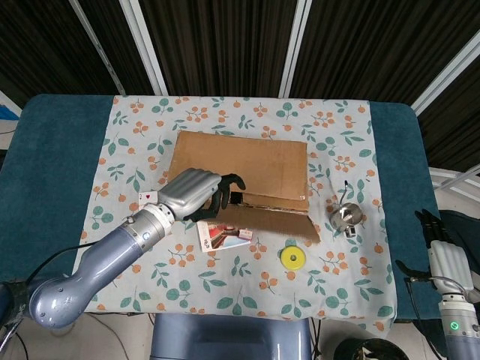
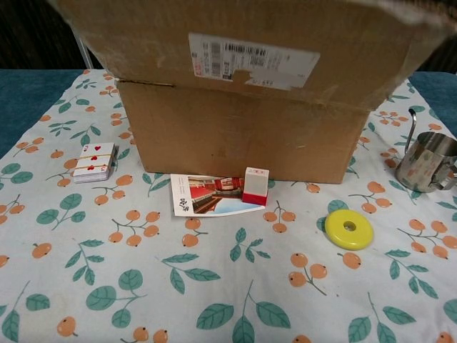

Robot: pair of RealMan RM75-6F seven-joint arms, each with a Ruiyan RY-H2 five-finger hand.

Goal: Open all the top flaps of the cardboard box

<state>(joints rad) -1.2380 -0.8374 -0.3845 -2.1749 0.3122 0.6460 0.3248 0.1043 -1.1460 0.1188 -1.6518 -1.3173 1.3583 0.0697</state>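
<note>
Box (image 1: 247, 161) flaps look light and stiff; our left hand (image 1: 196, 193) grips the front flap's (image 2: 250, 57) edge; right hand (image 1: 448, 264) idle, grasping nothing.

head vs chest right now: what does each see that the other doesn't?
Head only: left hand on the near flap, the far flap still lying over the top, right hand off the table at lower right.
Chest only: the box's front wall and the label on the flap's outer face.
Both: box, cards, leaflet, yellow disc, steel pitcher.
</note>
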